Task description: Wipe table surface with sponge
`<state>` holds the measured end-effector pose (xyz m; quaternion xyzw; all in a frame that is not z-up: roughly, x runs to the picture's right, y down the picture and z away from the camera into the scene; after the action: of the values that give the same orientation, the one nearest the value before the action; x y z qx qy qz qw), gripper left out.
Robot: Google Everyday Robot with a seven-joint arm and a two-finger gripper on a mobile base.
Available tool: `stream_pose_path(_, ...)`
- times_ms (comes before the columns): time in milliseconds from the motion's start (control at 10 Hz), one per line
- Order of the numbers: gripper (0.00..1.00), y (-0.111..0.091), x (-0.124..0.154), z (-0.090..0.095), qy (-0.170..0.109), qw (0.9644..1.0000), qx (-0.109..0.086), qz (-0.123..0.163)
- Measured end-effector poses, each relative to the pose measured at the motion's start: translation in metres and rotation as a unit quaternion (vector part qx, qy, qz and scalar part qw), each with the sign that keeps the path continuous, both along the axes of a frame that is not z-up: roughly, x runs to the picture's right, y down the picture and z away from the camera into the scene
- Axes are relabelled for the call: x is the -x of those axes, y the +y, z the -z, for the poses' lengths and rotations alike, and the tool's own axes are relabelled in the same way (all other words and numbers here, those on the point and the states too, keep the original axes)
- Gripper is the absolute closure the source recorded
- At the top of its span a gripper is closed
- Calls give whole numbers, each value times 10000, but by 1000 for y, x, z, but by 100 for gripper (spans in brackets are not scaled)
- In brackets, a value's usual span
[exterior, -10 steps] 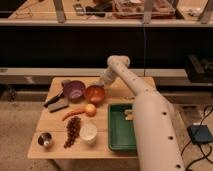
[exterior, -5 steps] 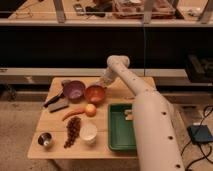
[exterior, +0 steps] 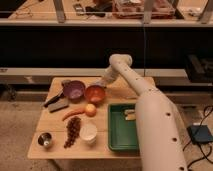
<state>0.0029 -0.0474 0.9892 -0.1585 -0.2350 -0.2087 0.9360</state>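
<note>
The light-brown wooden table surface (exterior: pixel 117 95) carries several items. My white arm reaches from the lower right, over the table's back edge. Its gripper (exterior: pixel 101 84) hangs at the far rim of the orange bowl (exterior: pixel 94 93), just above it. A small blue-grey pad that looks like the sponge (exterior: pixel 65 82) lies behind the orange bowl, right by the gripper's fingers. Nothing can be made out in the gripper.
A dark grey block (exterior: pixel 57 104) with a black-handled tool lies at the left edge. An orange fruit (exterior: pixel 90 109), a carrot (exterior: pixel 72 113), dark grapes (exterior: pixel 73 131), a pale cup (exterior: pixel 88 132) and a metal cup (exterior: pixel 44 140) fill the front. A green tray (exterior: pixel 120 131) sits at the right.
</note>
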Motion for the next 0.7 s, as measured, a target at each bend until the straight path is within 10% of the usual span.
stream_pose_path(500, 24, -2, 2, -10, 103, 9998, -17, -176)
stream_pose_path(700, 20, -10, -6, -12, 114, 9997, -40, -232)
